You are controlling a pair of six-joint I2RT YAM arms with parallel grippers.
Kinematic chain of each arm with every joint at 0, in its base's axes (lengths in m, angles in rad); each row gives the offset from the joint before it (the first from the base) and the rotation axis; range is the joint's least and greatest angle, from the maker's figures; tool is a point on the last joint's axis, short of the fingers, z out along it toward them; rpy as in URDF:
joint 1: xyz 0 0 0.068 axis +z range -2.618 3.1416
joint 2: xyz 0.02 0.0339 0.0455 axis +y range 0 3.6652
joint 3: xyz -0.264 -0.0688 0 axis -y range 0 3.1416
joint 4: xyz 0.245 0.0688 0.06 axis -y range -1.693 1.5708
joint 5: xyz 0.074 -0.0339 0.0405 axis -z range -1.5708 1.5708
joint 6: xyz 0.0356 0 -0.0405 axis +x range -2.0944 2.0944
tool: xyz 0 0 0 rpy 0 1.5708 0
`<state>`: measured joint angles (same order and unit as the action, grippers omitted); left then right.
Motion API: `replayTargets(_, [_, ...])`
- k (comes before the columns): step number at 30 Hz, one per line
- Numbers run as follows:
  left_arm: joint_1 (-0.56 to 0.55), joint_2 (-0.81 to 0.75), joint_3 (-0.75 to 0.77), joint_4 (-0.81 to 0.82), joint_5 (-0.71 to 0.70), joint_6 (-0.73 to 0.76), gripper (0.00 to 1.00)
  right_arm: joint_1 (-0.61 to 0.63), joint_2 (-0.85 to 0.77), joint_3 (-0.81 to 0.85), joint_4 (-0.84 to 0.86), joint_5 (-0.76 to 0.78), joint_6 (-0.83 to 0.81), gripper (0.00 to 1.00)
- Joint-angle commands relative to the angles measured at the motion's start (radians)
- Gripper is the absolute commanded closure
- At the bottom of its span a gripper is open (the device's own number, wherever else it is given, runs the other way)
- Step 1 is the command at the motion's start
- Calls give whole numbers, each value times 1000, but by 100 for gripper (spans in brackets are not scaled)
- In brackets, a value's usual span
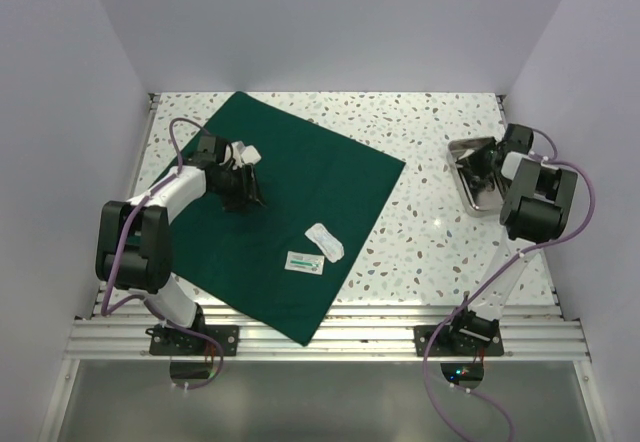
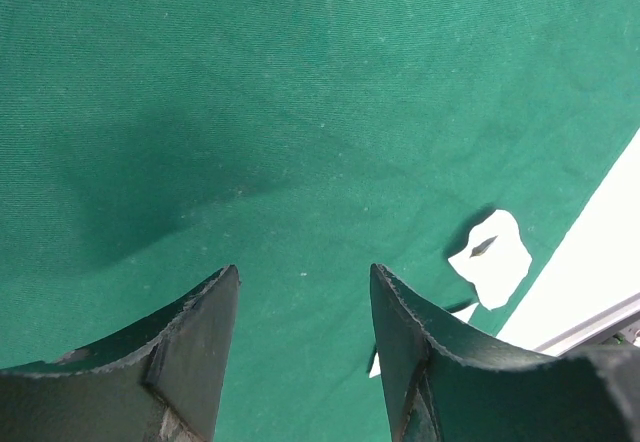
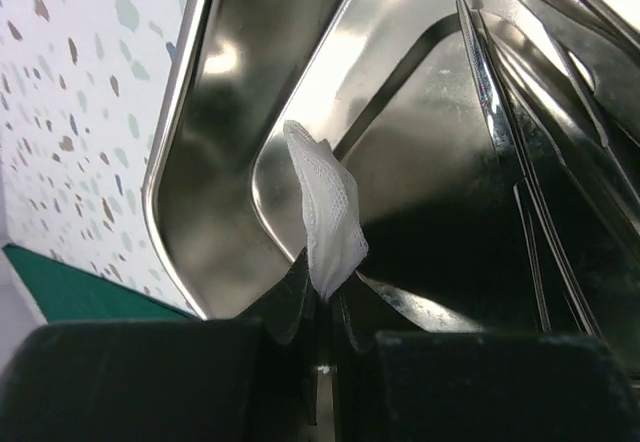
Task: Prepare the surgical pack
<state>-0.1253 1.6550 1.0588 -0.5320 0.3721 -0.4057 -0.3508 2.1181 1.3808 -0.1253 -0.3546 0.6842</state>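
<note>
From above, the surgical pack [image 1: 300, 187] lies spread on the counter [image 1: 430, 227], two packets [image 1: 324, 242] on it. Left wrist: the left gripper [image 2: 305, 287] hovers released above it. Right wrist: the right gripper [image 3: 325, 297] clenches gauze [image 3: 325, 217] in the steel tray [image 3: 225, 92]. Folding likely remains.

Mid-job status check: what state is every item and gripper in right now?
green drape: spread flat, unfolded
left gripper: open, empty, above the drape
right gripper: shut on the gauze
white gauze: pinched at one end, over the tray
steel tray: upright on the table, instruments inside
metal instruments: lying in the tray
white packet: lying on the drape
printed packet: lying flat beside it
</note>
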Motion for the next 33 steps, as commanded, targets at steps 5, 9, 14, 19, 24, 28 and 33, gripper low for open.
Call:
replayTargets(5, [6,-15,13,29,8,1,41,-11,-29,-104,289,77,278,84])
replayTargets(9, [15,-21,17,15,5,11,41,-14,-29,-98,241,94,290,71])
replayTargets(14, [23,-38,18,6,2,21,41,-17,-81,-68,75,129,204,48])
replayTargets(19, [24,-41,27,3,17,19,41,-16,-138,-72,-88,183,150,44])
replayTargets(24, [26,-47,58,-39,-50,21,40,-16,-222,-107,-165,212,98,40])
replayTargets(28, [50,-40,102,-98,-182,-50,39,-4,-286,-103,-233,249,58,39])
replayTargets(33, [84,-20,181,-140,-303,-163,37,111,-374,-3,-428,377,-21,39])
